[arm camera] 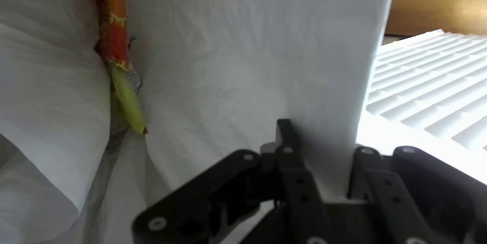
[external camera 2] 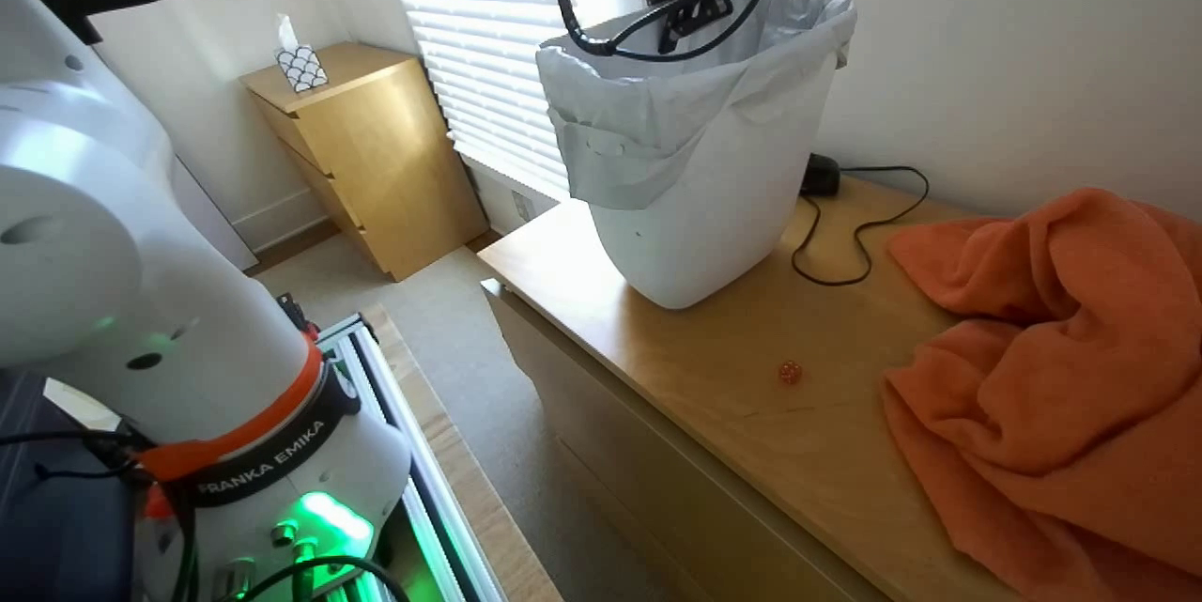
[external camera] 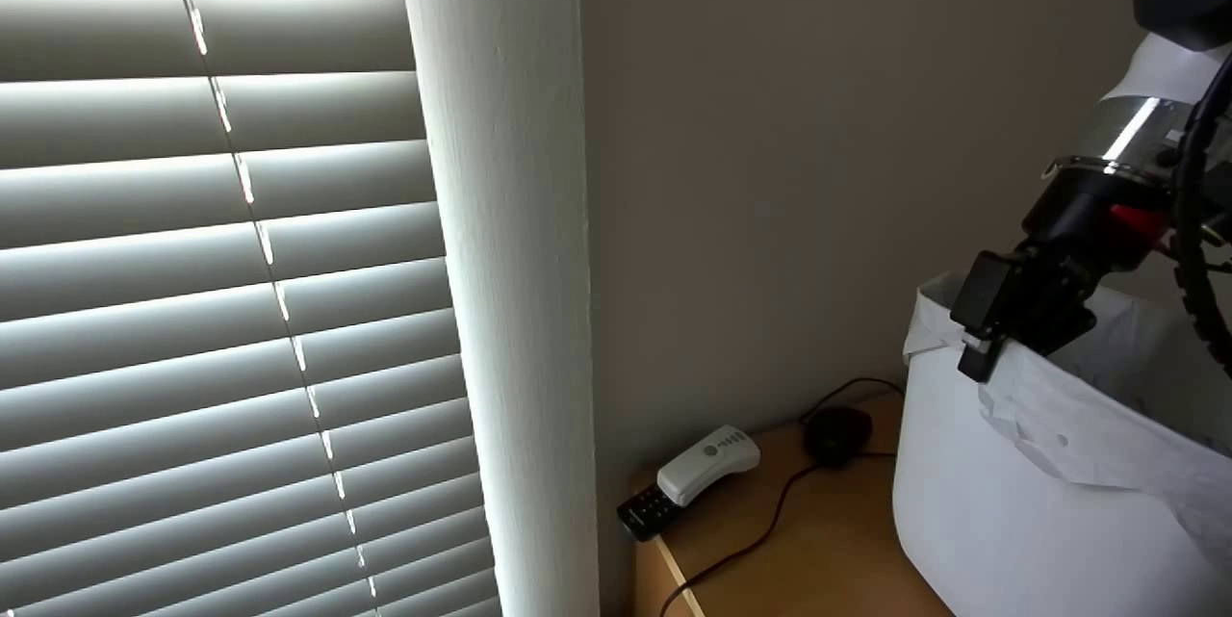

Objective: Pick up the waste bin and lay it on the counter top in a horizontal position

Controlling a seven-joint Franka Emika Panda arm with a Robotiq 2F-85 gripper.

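Note:
The waste bin (external camera: 1030, 482) is large and white with a thin bag liner over its rim. It stands about upright on the wood-toned counter top (external camera 2: 657, 377), near the wall and window; it also shows in an exterior view (external camera 2: 695, 217). My gripper (arm camera: 323, 164) reaches down onto the bin's rim, one black finger inside the bin and one outside. The fingers are close together with the bin wall between them, shut on the rim. The gripper also shows in an exterior view (external camera: 1020, 347); the outer fingertip is partly hidden in the wrist view.
A white remote on a black one (external camera: 707, 465), a black adapter (external camera 2: 822, 176) with cable, an orange cloth (external camera 2: 1061, 367) and a small red object (external camera 2: 790, 372) lie on the counter. Window blinds (external camera: 212, 309) are close by. Food scraps (arm camera: 118, 46) lie in the bin.

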